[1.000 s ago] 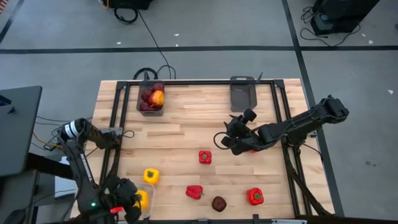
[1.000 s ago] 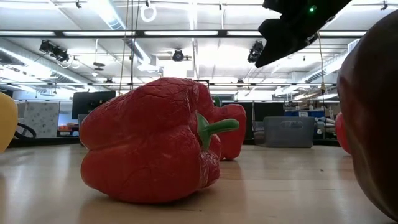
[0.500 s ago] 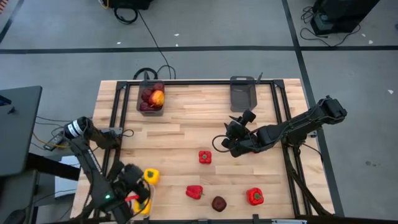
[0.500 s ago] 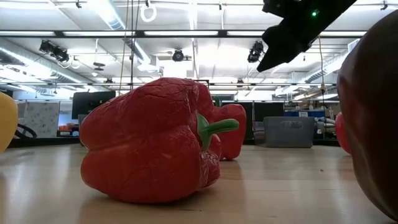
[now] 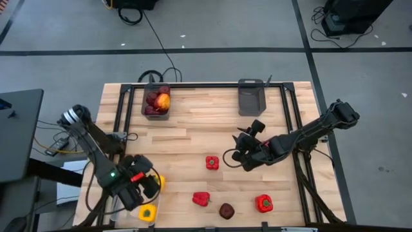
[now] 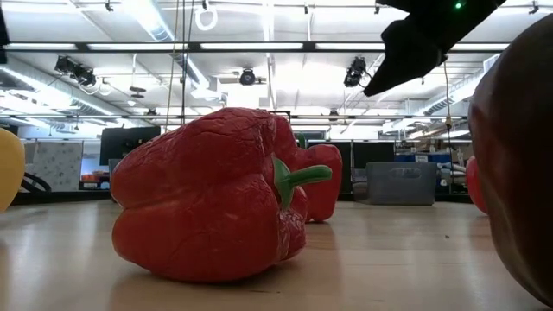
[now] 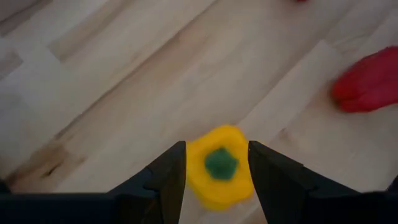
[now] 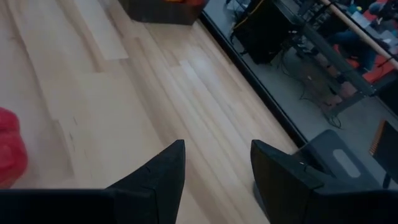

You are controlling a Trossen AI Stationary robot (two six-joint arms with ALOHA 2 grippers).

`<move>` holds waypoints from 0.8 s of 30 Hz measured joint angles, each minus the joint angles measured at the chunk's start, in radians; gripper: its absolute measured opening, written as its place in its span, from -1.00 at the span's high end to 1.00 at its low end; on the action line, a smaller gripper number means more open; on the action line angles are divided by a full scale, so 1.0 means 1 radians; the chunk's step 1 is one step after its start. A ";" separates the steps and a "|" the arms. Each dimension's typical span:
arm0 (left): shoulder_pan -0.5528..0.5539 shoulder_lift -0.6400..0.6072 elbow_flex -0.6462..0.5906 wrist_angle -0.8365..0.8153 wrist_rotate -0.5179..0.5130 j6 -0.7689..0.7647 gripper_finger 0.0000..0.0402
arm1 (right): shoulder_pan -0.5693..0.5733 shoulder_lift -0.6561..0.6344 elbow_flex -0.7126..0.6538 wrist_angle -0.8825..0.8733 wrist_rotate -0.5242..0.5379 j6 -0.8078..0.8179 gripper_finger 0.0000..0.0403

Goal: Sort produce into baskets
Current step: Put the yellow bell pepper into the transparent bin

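Two tools in play. Left tool (image 5: 143, 185) sits over the yellow pepper (image 7: 219, 167) at the desk (image 5: 187, 142) front-left; fingers spread w/ gaps either side of it, no contact. Right tool (image 5: 243, 153) hovers mid-desk, open, empty. A 2nd yellow pepper (image 5: 147, 213) lies at front edge. Red peppers (image 5: 212, 162) + a maroon apple (image 5: 226, 211) loose on desk. Far-left bin (image 5: 156, 102) holds apples; grey bin (image 5: 251, 96) is far-right.

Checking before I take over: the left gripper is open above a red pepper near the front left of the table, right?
Not quite. The left gripper is open above a yellow pepper, not a red one; the left wrist view shows it between the fingers.
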 joint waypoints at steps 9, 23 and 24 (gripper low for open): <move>0.001 -0.026 -0.137 0.160 0.026 0.042 0.12 | 0.011 0.000 0.000 -0.004 -0.005 0.008 0.04; 0.019 -0.026 -0.207 0.260 0.108 0.063 0.12 | 0.011 0.000 0.000 -0.021 -0.004 0.035 0.04; 0.021 -0.026 -0.210 0.261 0.113 0.067 0.12 | 0.011 0.000 0.000 -0.021 -0.003 0.034 0.04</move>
